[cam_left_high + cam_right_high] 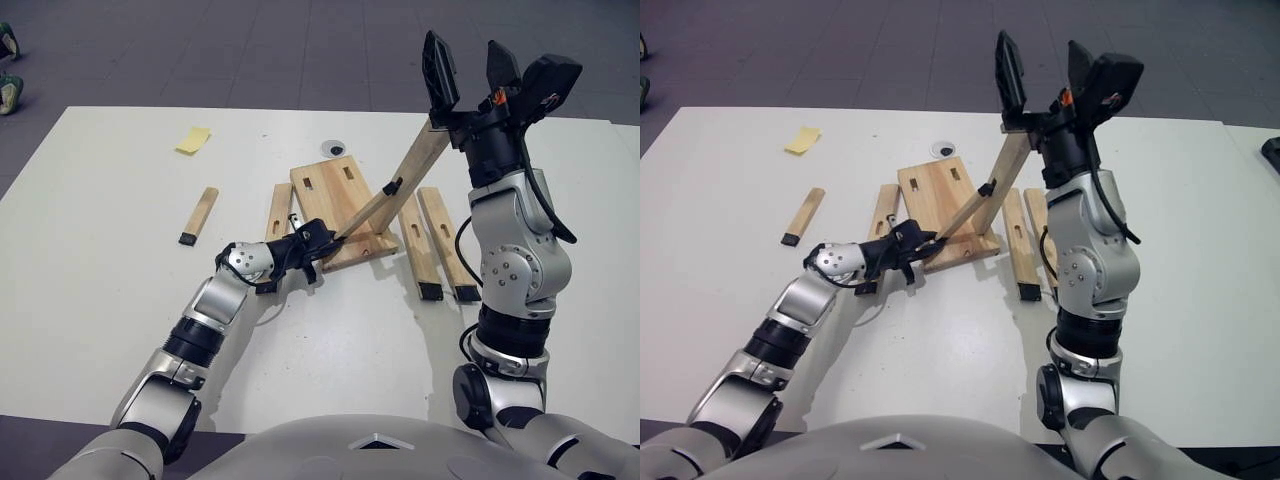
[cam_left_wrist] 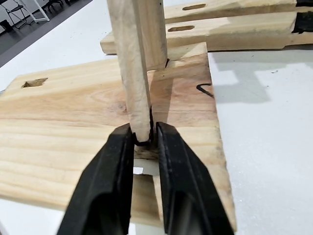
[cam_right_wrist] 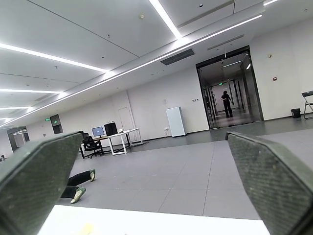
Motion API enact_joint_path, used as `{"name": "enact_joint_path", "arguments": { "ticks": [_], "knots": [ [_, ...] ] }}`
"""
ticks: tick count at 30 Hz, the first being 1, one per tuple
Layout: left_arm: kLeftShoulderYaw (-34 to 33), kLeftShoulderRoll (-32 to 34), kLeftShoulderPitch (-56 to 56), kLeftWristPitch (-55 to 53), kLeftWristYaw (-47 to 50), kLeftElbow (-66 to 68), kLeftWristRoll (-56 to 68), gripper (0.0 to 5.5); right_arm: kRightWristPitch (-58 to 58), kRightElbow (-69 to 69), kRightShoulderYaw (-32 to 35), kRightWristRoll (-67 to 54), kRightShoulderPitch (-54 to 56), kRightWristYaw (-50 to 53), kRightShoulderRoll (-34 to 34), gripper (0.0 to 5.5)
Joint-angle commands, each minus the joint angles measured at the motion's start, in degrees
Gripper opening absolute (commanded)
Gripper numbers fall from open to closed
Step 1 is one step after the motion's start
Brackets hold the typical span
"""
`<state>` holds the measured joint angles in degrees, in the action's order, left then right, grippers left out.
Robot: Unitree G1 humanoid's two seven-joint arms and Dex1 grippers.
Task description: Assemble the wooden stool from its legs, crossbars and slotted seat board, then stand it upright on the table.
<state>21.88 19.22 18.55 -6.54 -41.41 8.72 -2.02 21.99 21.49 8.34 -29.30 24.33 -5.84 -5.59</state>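
L→R. Short loose piece (image 1: 200, 215) lies on table (image 1: 90, 280), far L, well apart from the rest. Second loose piece (image 1: 280, 208) lies just beside the L edge of the seat board (image 1: 335, 190). Board is flat on table, slots up.

L gripper (image 1: 322, 240) is low at board's near edge. Its fingers (image 2: 110, 176) pinch the near end of a thin crossbar, separate from the leg standing in the board.

Key relation: the held crossbar's long axis runs from L gripper up and to the R, well off vertical. Its top end is at the side of the standing leg, partway up. R gripper points forward and a little up, fingers spread wide, nothing between them. Leg top sits below the finger roots, not in the grip; can't tell if touching.

So L arm has the crossbar and R arm is near the top of the standing leg.

My read:
- Step in hand = fitting this crossbar to the standing leg.
- Crossbar's free end needs lining up with the standing leg.
- Risk: foot levers out of slot, or board skids.

Two more legs (image 1: 415, 250) lie side by side just R of board, near R arm, long axes roughly toward robot.
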Motion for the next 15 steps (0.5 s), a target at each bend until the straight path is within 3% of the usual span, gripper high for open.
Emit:
{"name": "enact_joint_path", "arguments": {
  "ticks": [1,15],
  "knots": [
    [0.4,0.5,1.2,0.3,-0.9,1.3,-1.4,0.4,-0.2,0.4,-0.4,0.6,-0.2,0.3,0.2,5.4],
    [-3.1,2.7,1.8,-3.4,-2.8,-10.1,0.9,0.4,-0.1,-0.1,-0.2,3.0,-0.7,1.1,0.4,5.4]
  ]
}}
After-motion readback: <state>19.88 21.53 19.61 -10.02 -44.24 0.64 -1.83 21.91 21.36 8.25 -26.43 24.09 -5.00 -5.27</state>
